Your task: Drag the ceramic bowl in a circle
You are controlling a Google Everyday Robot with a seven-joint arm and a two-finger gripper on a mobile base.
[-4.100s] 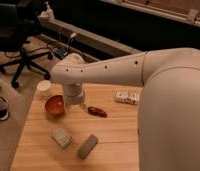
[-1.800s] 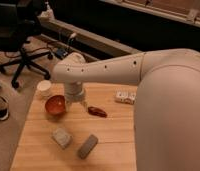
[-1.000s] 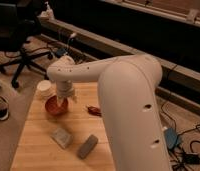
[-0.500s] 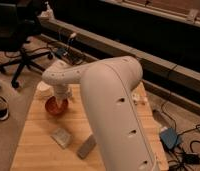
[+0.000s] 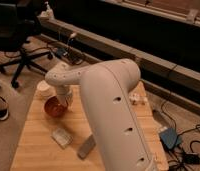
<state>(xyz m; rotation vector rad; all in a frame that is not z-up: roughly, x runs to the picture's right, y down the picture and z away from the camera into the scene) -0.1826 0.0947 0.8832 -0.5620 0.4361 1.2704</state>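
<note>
The ceramic bowl [image 5: 53,107] is a small glossy red-orange bowl on the left part of the wooden table [image 5: 38,150]. My white arm reaches across from the right and bends down over it. My gripper [image 5: 63,100] points down at the bowl's right rim, close to or touching it. The arm's bulk covers the table's middle and right side, and the flat dark red oval object is hidden behind it.
A white cylindrical cup [image 5: 43,88] stands just behind the bowl. A pale rectangular block [image 5: 61,136] and a grey bar [image 5: 86,146] lie nearer the front. A small white object [image 5: 136,98] sits at the right. A black office chair [image 5: 20,45] stands beyond the table's left.
The arm has swung further left and closer to the camera, now covering more of the table. The gripper has come down from beside the bowl to its right rim. The bowl has barely shifted.
</note>
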